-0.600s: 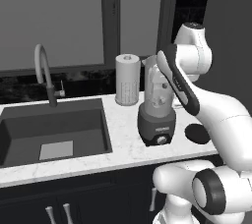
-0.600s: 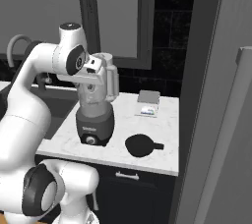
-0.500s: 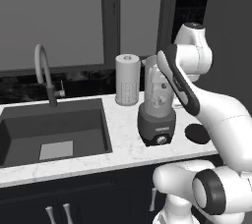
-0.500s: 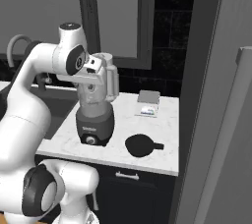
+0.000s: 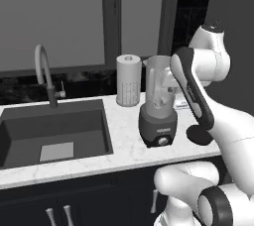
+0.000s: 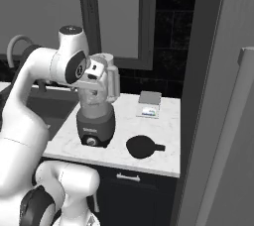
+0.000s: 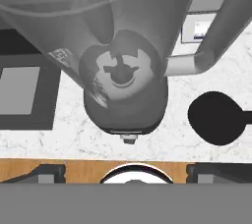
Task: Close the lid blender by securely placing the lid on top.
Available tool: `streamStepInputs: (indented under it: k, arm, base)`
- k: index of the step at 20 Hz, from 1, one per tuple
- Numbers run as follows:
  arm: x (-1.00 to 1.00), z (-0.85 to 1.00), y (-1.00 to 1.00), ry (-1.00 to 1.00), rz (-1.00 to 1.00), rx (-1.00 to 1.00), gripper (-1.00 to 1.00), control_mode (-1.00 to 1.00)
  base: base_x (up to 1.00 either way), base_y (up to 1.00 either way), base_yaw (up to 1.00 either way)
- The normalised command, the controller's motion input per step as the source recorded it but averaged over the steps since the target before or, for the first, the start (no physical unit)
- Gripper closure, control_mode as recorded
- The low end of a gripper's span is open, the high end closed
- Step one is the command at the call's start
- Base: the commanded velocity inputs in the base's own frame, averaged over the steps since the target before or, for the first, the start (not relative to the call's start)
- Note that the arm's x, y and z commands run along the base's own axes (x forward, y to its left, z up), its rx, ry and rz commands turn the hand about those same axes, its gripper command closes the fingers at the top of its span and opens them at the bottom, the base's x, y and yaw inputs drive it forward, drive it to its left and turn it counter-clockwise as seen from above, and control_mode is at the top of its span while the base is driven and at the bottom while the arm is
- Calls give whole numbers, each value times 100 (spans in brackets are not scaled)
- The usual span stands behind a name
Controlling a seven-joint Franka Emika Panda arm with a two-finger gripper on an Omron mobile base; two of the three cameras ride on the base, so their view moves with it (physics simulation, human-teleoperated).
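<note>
The blender (image 5: 158, 102) (image 6: 95, 116) stands on the white counter, a clear jar with a side handle on a dark grey base with a front knob. Its mouth is uncovered; the hand view looks down through the jar's clear front wall at the blades. The lid (image 5: 199, 135) (image 6: 142, 146) (image 7: 216, 118), a flat black disc with a small tab, lies on the counter to the blender's right. My gripper (image 6: 95, 79) (image 7: 130, 170) hovers in front of the jar's upper part, open, with nothing between its fingers.
A white ribbed cylinder (image 5: 128, 87) stands behind the blender on its left. The sink (image 5: 30, 138) and faucet (image 5: 44, 74) lie further left. A small box (image 6: 150, 104) (image 7: 202, 27) sits at the counter's back right. A tall grey cabinet (image 6: 223, 96) bounds the right.
</note>
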Motion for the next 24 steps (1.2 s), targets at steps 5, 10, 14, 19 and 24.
streamStepInputs:
  k: [5,10,14,19,24]
  arm:
    - [-58,-2,-44,-13,-28,14,-100,-100]
    - [-17,-3,-54,0,-46,9,-100,-100]
    - [0,0,-79,7,-45,12,-100,-100]
    - [0,-25,-52,5,-27,4,-100,-100]
    - [8,-34,-43,17,-11,0,-100,-100]
  base:
    - [0,0,0]
    - [0,0,0]
    - [0,0,0]
    - [0,0,0]
    - [0,0,0]
